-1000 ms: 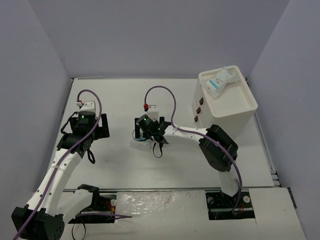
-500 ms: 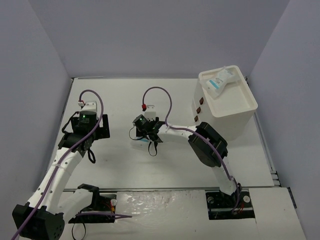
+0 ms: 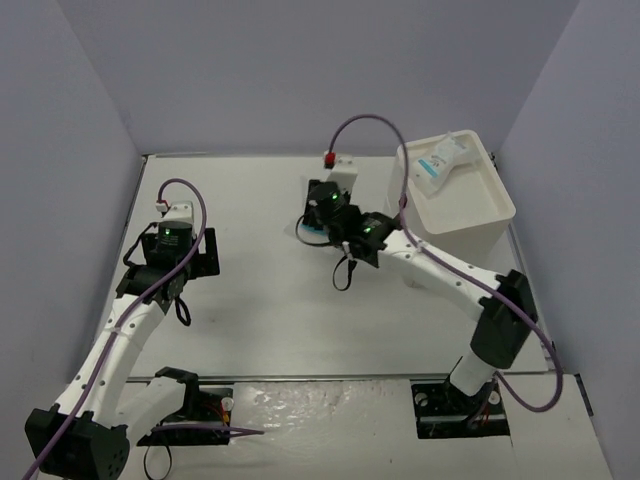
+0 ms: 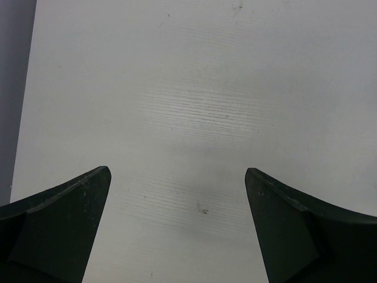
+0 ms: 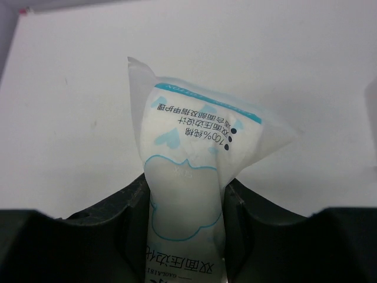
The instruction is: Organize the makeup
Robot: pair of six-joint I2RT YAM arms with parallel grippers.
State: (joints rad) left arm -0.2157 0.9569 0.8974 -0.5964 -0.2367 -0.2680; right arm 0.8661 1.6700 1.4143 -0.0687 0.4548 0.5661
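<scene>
Newly changed: the right arm [image 3: 450,275] has swung from mid-surface back and right, towards the box [image 3: 470,235]; its fingers, wide apart a second ago, have closed.
Right fingers [image 5: 118,227]: clamped on a packet [image 5: 188,177], white with blue print, its free end sticking out past the tips over the surface [image 5: 76,118], just left of the box.
Left fingers [image 4: 59,227]: wide apart, nothing between them, over bare surface at the left; unmoved.
Box: its top tray holds a second packet [image 3: 440,165], lying at the back left corner.
In the way: the right arm crosses the box's front left side, hiding that face from above.
</scene>
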